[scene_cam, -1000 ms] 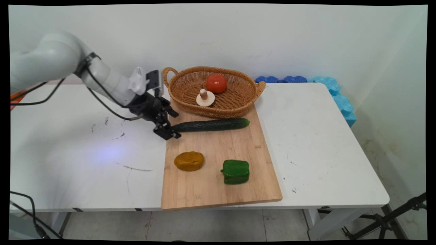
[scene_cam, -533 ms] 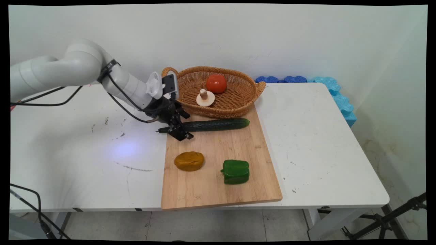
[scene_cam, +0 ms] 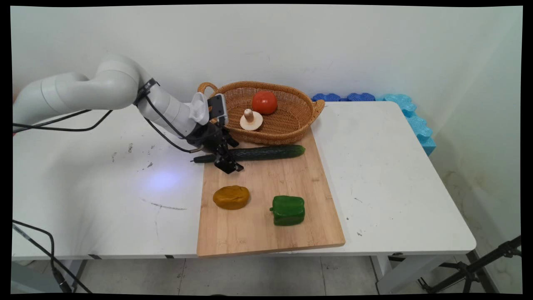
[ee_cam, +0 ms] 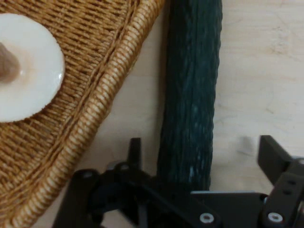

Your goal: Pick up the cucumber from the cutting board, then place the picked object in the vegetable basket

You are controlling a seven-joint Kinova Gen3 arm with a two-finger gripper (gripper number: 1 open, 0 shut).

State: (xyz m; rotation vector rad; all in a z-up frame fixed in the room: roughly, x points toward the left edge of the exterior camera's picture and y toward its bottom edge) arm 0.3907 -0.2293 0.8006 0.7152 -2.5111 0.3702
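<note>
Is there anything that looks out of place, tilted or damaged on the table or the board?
Little stands out. The cucumber overhangs the left edge of the cutting board, where the open gripper straddles it. The mushroom lies cap-down in the basket. The white table has dark scuff marks.

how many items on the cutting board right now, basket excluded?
3. A cucumber lies across the far end of the cutting board, with the open gripper straddling its left end; a brown lump lies near-left and a green pepper near-right.
</note>
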